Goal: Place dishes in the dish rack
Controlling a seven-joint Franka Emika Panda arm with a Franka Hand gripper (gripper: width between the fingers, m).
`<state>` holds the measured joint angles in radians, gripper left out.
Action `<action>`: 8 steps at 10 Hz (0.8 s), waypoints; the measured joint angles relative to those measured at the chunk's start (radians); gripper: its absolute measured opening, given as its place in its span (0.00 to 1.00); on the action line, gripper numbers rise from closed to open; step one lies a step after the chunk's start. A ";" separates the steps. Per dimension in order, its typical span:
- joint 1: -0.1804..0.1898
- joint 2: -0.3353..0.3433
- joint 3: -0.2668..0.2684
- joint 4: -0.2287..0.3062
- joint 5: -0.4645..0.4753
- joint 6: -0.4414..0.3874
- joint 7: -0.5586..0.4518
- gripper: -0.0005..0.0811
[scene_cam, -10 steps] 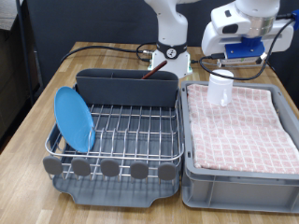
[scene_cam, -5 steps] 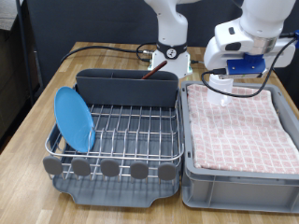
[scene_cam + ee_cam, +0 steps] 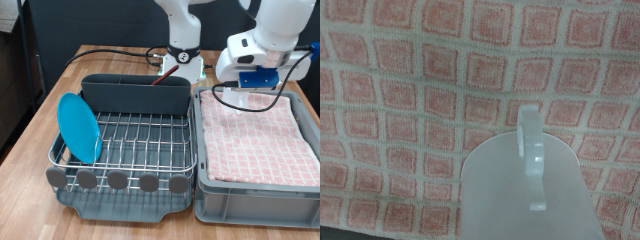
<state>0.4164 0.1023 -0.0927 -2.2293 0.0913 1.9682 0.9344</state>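
Gripper hid the small white cylindrical cup over pink checked cloth; grip unclear.

You are looking at a wooden table with a light plank surface. Directly on it, at 9 o'clock from centre, sits the dark grey dish rack. At 3 o'clock, just beside the rack, sits the light grey bin. At 12 o'clock, black cables lie on the wood near the robot base.
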 joint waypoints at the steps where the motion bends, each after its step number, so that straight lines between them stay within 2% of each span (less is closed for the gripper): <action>1: -0.001 0.000 -0.001 -0.015 0.000 0.013 -0.001 0.99; 8: -0.009 0.008 -0.014 -0.092 0.004 0.102 -0.031 0.99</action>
<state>0.4073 0.1104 -0.1063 -2.3216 0.0949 2.0705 0.9033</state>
